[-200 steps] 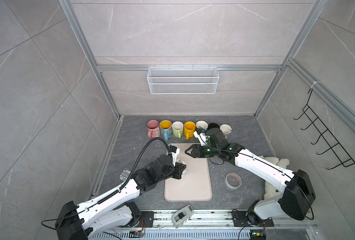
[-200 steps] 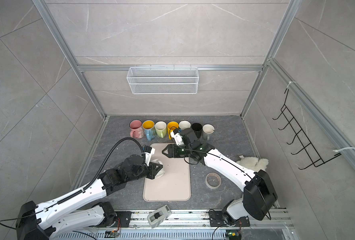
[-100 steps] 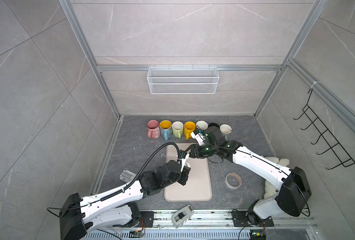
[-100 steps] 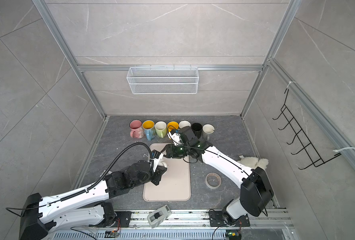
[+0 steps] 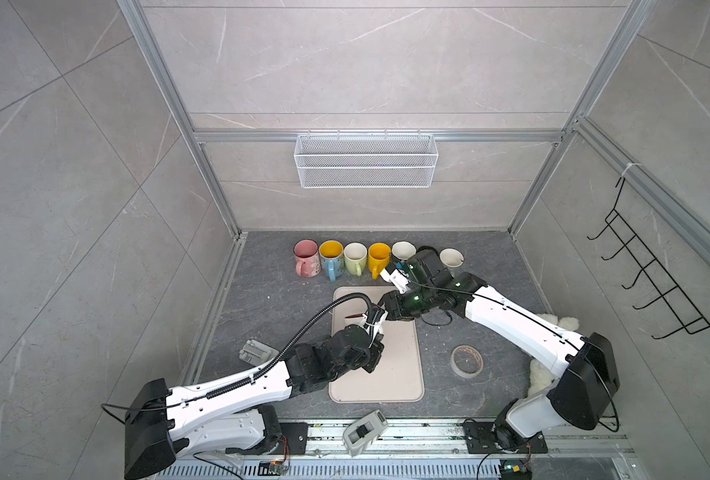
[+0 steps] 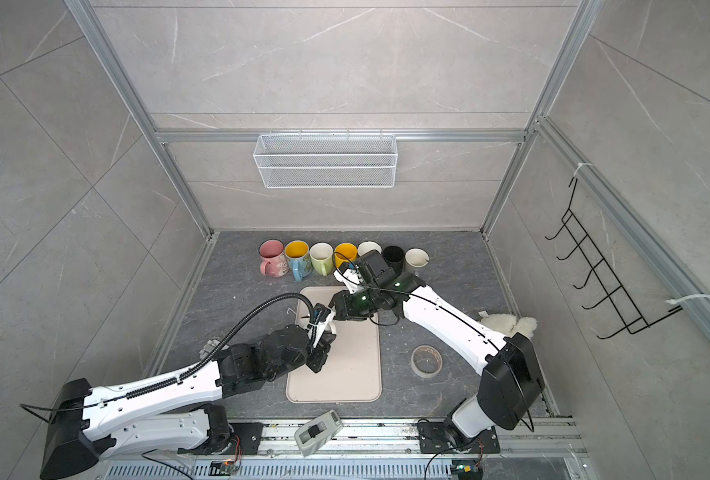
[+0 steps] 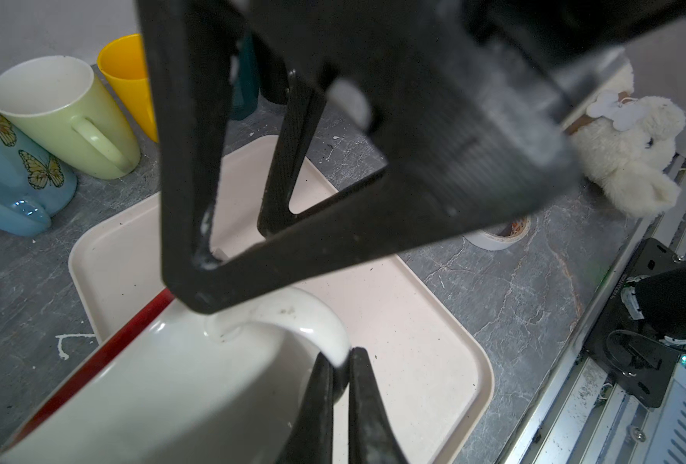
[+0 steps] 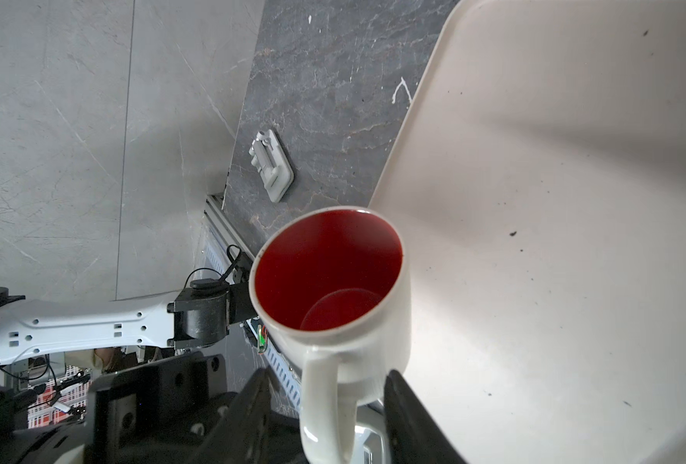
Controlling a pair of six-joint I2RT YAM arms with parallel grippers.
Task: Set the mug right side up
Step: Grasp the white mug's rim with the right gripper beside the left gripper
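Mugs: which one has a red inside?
The white mug held by its handle in the left gripper over the tray; the row mugs show no red.

Mug cut by left wrist view's edge, blurred; in both top views mostly hidden, apparently behind left arm.

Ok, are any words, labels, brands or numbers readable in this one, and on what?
No text is legible in any view.
On the tape roll: orange print inside the core, too blurred to read.
On the black base plate: what looks like faint white lettering, too small to read.
On the plush toy's tag: no print shows.
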